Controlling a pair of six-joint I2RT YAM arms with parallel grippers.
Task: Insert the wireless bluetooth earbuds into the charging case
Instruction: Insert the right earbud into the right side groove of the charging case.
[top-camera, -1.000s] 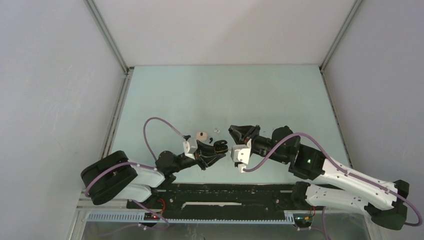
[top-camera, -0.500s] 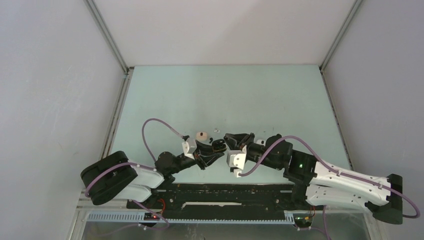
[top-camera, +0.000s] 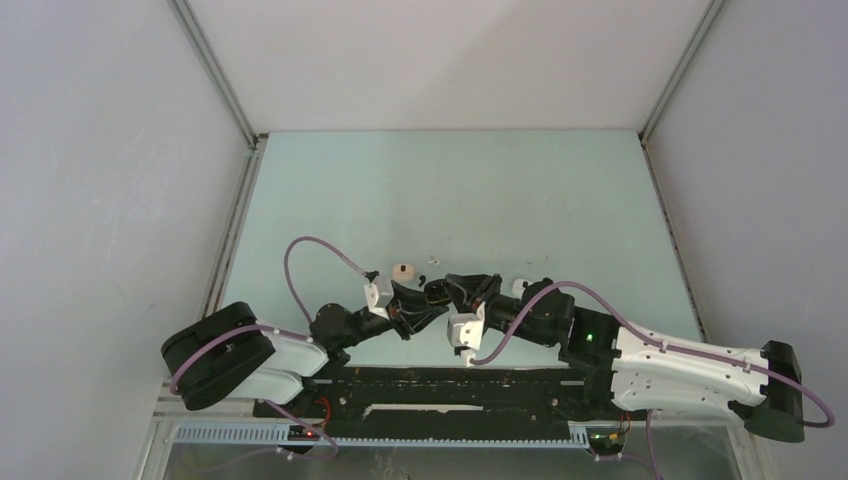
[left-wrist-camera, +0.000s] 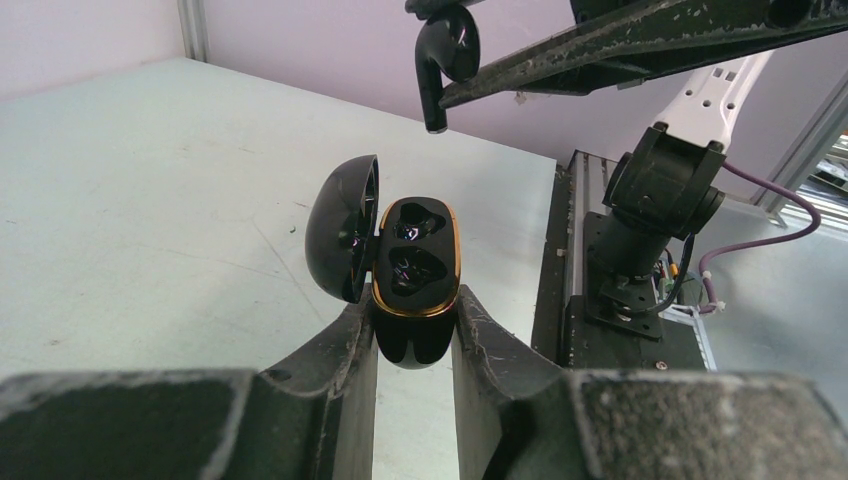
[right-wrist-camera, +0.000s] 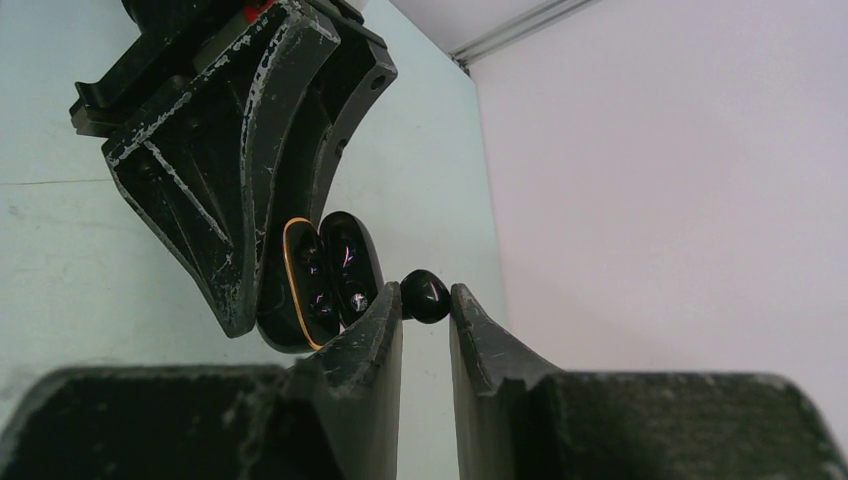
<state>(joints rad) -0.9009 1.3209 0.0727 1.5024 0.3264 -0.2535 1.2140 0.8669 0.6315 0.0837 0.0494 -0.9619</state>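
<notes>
We are mid-insertion: our left gripper (left-wrist-camera: 415, 322) clamps the open black case (left-wrist-camera: 416, 262), our right gripper (right-wrist-camera: 426, 308) pinches a black earbud (left-wrist-camera: 447, 45) near its mouth, and next we must seat it stem-first in a socket.

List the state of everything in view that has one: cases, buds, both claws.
black charging case: lid open, both wells look empty, clamped in left claw.
black earbud: pinched in right claw, above the case, not inserted.
left claw: shut on the case.
right claw: shut on the earbud.
pale case: on the table, lid state unclear.
loose earbuds: on the table, outside any case.
</notes>
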